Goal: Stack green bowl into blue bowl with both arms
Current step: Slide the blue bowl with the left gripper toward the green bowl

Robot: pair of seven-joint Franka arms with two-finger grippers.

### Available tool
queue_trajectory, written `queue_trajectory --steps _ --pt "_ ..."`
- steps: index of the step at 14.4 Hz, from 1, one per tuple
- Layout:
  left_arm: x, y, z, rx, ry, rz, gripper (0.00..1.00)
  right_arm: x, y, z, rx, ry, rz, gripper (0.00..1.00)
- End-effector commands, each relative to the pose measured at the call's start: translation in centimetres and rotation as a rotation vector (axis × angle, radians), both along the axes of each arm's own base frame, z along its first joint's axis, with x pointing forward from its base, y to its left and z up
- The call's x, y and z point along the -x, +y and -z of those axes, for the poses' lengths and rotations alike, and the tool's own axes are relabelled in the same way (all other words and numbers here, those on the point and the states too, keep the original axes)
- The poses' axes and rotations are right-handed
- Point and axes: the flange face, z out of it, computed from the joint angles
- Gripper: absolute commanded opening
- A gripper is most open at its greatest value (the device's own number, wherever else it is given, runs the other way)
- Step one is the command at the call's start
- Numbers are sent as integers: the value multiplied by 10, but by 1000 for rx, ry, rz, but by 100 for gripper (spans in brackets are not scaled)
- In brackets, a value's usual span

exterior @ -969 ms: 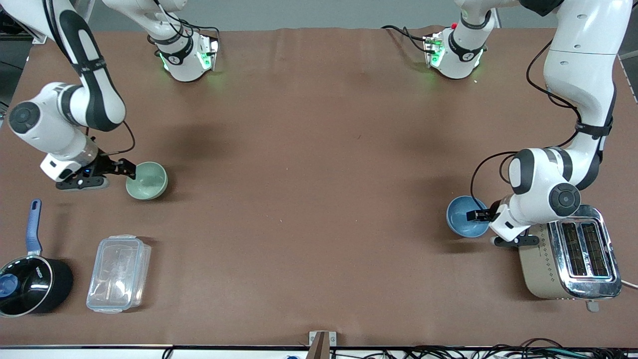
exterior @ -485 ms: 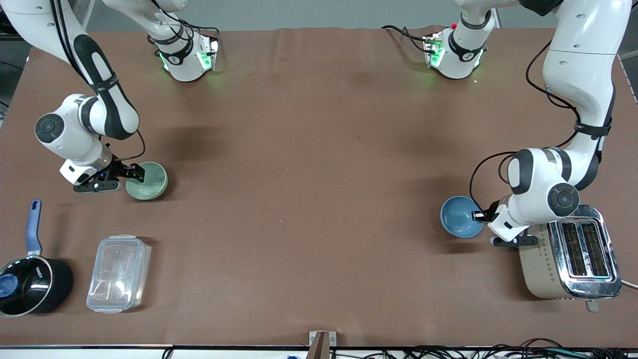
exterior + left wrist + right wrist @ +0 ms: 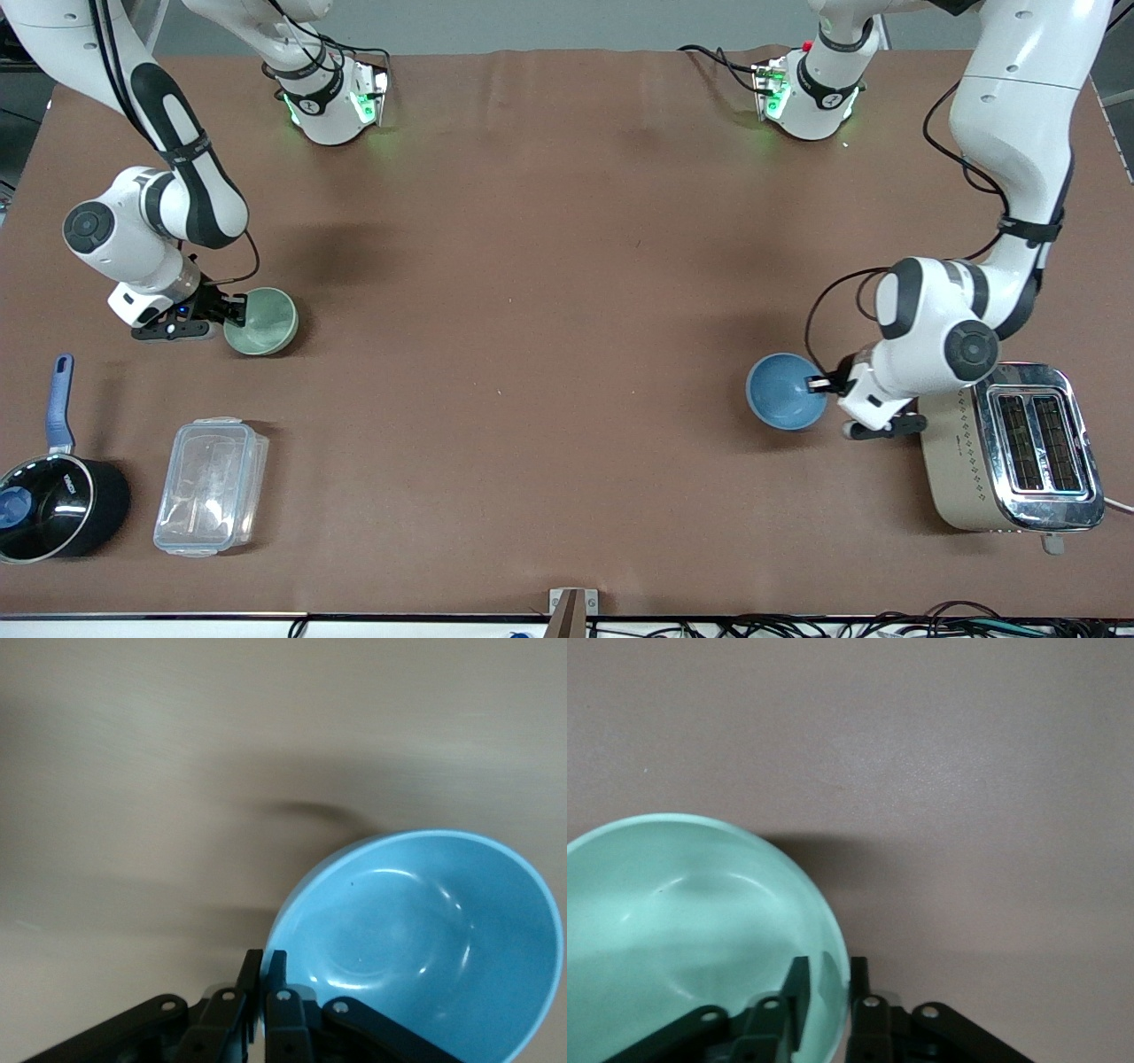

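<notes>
Where the front view's nine o'clock side of the desk (image 3: 549, 266) lies, at the right arm's end, the green bowl (image 3: 264, 321) sits upright with its opening facing up. Being round, it has no long axis. The right hand (image 3: 237, 308) is closing on the bowl's rim at its nine o'clock point. In the right wrist view the right hand (image 3: 828, 967) has one finger inside the green bowl (image 3: 682, 921) and the other outside, the two narrowly set about the wall.

Toward four o'clock on the desk, at the left arm's end, the blue bowl (image 3: 784, 403) also shows its lighter inside upward. The left hand (image 3: 813, 384) grips its rim at the bowl's three o'clock point. In the left wrist view the left hand (image 3: 264, 958) is nearly closed on the thin rim of the blue bowl (image 3: 416, 939). There the bowl looks tipped, and a dark shadow lies on the desk apart from it.

The two bowls are well apart, with bare desk between them.

A toaster (image 3: 1014, 447) stands at the blue bowl's four o'clock, just beside the left arm's wrist, its slots running twelve to six. At the desk's seven o'clock corner a black saucepan (image 3: 53, 505) points its blue handle to twelve, and beside it a clear plastic container (image 3: 211, 486) lies lengthwise twelve to six.
</notes>
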Motion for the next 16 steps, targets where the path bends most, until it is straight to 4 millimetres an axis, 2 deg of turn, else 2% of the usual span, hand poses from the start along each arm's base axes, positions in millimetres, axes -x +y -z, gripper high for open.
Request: queue_trajectory --steps 1,3,6,9,10,12,13,14,15,16 --pt "18 -81 -29 54 36 -53 1 -2 -1 -1 -13 -6 27 0" --pt "31 -139 -36 66 46 -78 1 -7 -1 -14 -31 37 27 0" --pt "74 -256 -25 72 66 -88 1 -29 1 -72 -65 81 14 0" --pt "111 -331 -3 104 38 -141 1 -57 16 -125 -130 126 11 0" --pt "123 -350 6 120 22 -145 1 -66 24 -143 -174 134 19 0" --pt "137 -370 18 154 2 -149 1 -81 49 -168 -209 140 48 0" --pt "139 -371 24 153 7 -147 2 -85 69 -176 -212 150 72 0" --pt "143 -374 28 150 12 -141 7 -88 92 -181 -212 150 91 0" --pt "144 -373 35 145 21 -141 18 -88 117 -182 -212 155 116 0" --pt "144 -373 40 144 27 -144 37 -88 139 -183 -212 159 136 0"
